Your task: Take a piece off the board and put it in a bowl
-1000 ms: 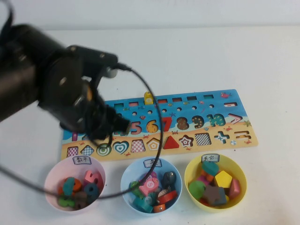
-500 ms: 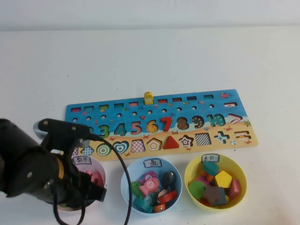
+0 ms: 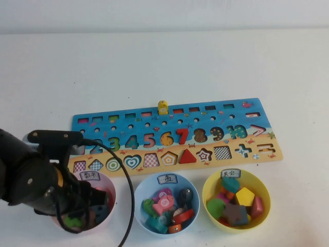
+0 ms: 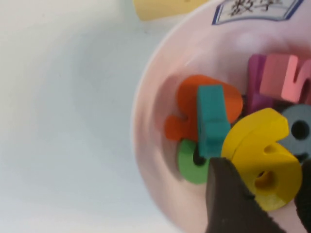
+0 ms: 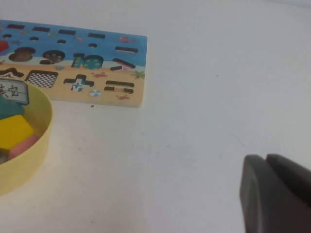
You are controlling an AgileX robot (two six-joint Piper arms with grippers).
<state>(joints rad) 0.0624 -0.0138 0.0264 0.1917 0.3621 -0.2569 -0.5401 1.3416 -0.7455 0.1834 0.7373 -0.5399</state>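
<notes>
My left arm (image 3: 46, 180) hangs over the pink bowl (image 3: 106, 184) at the front left and hides most of it. In the left wrist view my left gripper (image 4: 265, 187) is shut on the yellow "6" piece (image 4: 265, 155), a dark finger (image 4: 228, 199) on either side. It holds the piece just above the orange, teal, green and pink pieces lying in the pink bowl (image 4: 150, 121). The bowl's white label (image 4: 257, 7) is on its rim. The board (image 3: 205, 119) lies behind the bowls. My right gripper (image 5: 266, 167) is shut and empty over bare table, right of the board's end (image 5: 131, 53).
A light blue bowl (image 3: 138, 198) and a yellow bowl (image 3: 208, 190), both full of pieces, stand in a row right of the pink one. A small yellow fish peg (image 3: 163, 107) stands on the board's far edge. The left arm's black cable (image 3: 131, 206) hangs down between the pink and blue bowls.
My left arm has swung from above the board's left part down to the pink bowl at the front left. In the last half second it shifted only slightly.
</notes>
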